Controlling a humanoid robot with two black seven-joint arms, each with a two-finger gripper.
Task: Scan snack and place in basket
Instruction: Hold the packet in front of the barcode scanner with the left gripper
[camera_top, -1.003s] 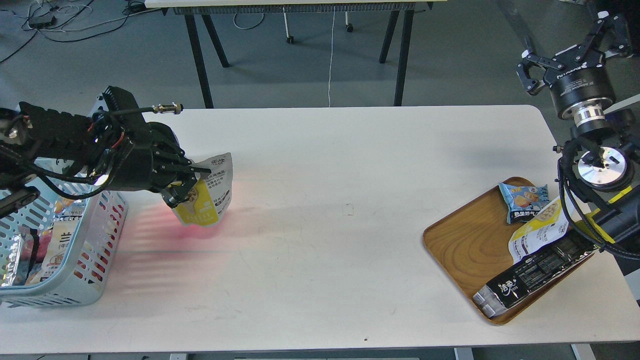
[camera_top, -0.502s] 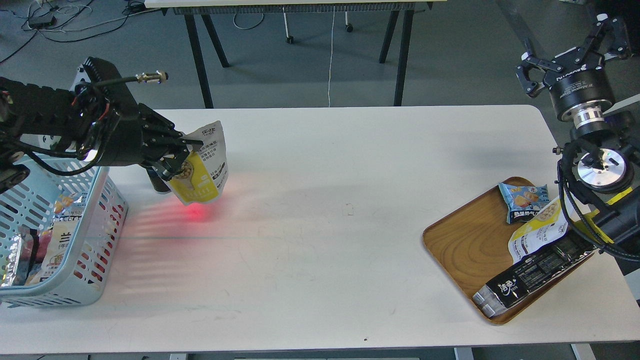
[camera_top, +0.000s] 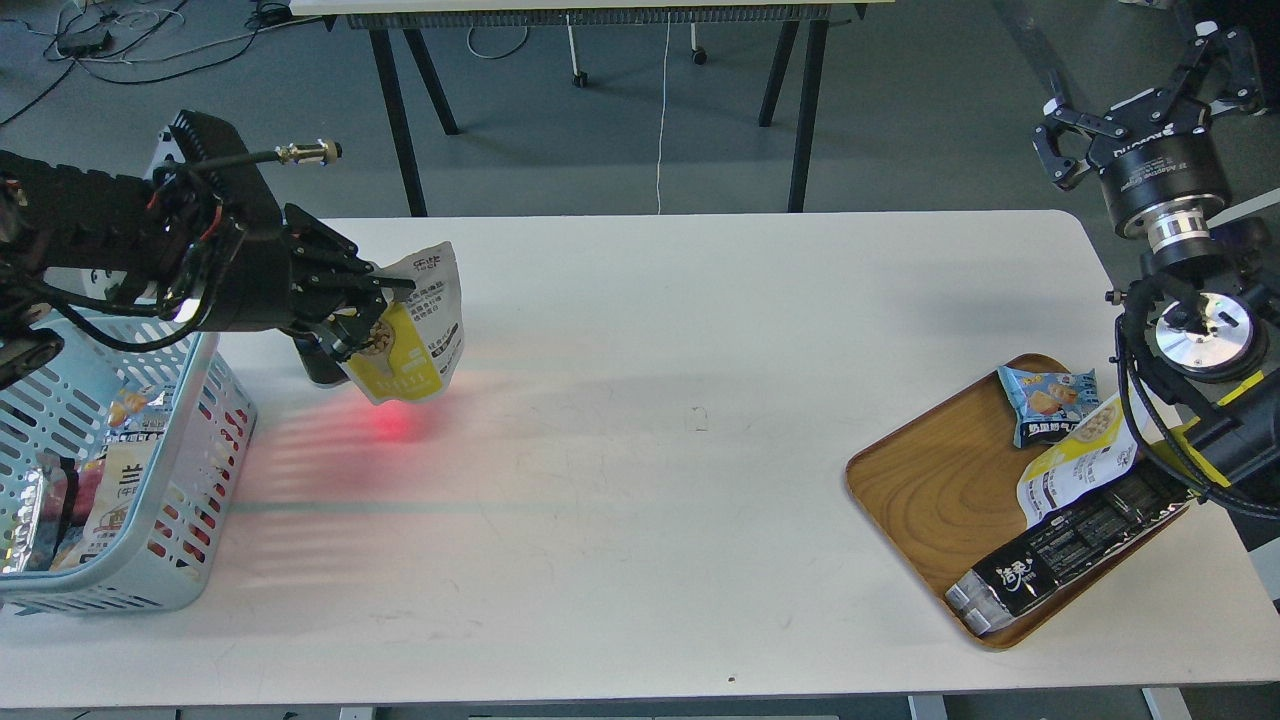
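Note:
My left gripper (camera_top: 372, 310) is shut on the snack (camera_top: 418, 328), a yellow pouch with a white top and side. It holds the pouch tilted above the table's left part, over a red light spot (camera_top: 392, 425). The pale blue basket (camera_top: 120, 500) stands at the table's left edge, below and left of the held pouch, with several packets inside. My right gripper (camera_top: 1150, 95) is open and empty, raised beyond the table's far right corner.
A brown wooden tray (camera_top: 940, 480) at the right holds a small blue packet (camera_top: 1047, 402), another yellow-and-white pouch (camera_top: 1075, 455) and a long black packet (camera_top: 1070, 548). A small dark part of my left gripper shows behind the held pouch.
My left gripper lifted the pouch up and back from near the table, then shifted slightly right. The red spot below it grew sharper. The right arm barely moved.

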